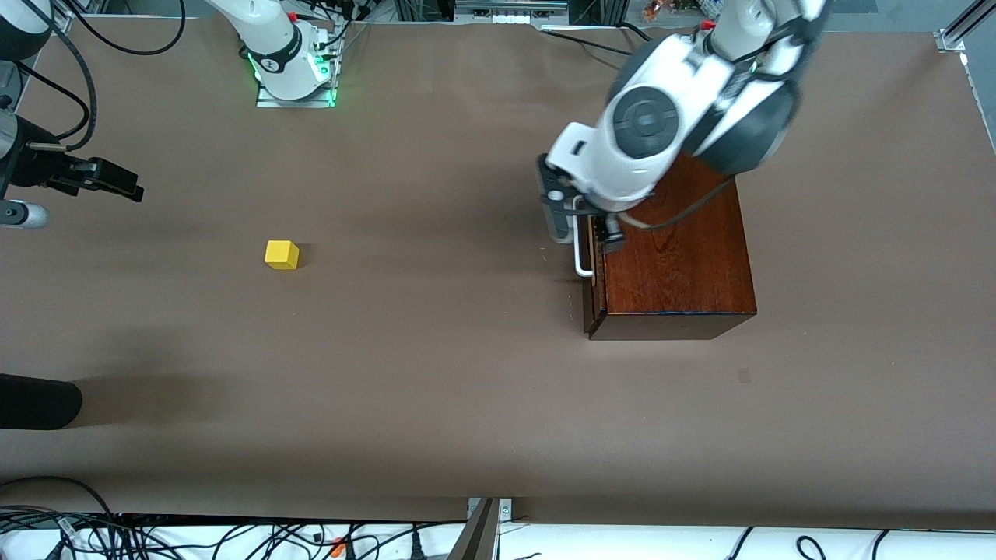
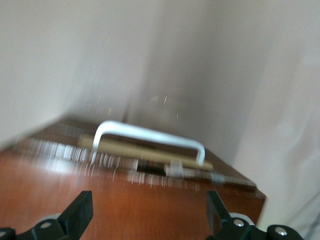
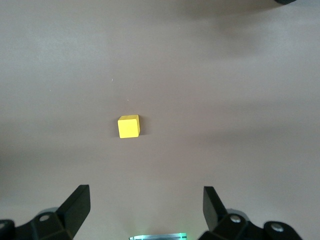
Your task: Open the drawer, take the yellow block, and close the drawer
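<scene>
Brown table [image 1: 436, 404] — yellow block [image 1: 282, 254] lying bare.

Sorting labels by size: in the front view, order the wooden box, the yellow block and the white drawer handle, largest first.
1. wooden box
2. white drawer handle, partly hidden by the left gripper
3. yellow block, close to the handle's visible part, so unsure

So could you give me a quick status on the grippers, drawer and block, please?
Left gripper open at drawer handle, drawer nearly shut. Right gripper open, waiting over the table's right-arm end. Block on table, nothing around it.
</scene>
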{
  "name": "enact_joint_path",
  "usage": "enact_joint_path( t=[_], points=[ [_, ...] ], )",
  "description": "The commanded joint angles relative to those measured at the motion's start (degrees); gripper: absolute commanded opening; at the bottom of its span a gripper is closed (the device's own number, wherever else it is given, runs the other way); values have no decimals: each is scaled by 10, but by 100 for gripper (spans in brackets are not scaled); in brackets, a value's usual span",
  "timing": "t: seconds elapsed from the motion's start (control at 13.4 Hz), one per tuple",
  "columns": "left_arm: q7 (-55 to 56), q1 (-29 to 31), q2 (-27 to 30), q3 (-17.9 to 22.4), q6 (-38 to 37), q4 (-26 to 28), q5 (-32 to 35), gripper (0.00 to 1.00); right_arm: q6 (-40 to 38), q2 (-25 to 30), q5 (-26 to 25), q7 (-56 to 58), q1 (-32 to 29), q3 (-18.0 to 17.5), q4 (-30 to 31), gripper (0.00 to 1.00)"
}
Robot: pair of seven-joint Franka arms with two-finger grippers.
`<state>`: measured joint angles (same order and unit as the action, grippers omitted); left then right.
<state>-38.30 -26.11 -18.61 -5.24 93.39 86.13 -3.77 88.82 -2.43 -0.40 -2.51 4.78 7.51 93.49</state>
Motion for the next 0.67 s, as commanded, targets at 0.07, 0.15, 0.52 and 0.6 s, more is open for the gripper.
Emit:
enact_joint_path(
  t=[0.07, 0.15, 0.52, 0.6],
  points=[
    [75, 64, 45, 0, -69, 6, 9, 100, -9, -1, -7, -8, -44, -47, -10, 100],
    [81, 76, 52, 0, -82, -3, 37, 100, -8, -1, -6, -8, -53, -58, -9, 100],
    [148, 116, 82, 1, -106, -36, 113, 100, -3, 1, -6, -8, -51, -61, -10, 100],
    [150, 124, 77, 1, -141, -67, 110, 100, -3, 1, -6, -8, -51, -61, -11, 100]
  ],
)
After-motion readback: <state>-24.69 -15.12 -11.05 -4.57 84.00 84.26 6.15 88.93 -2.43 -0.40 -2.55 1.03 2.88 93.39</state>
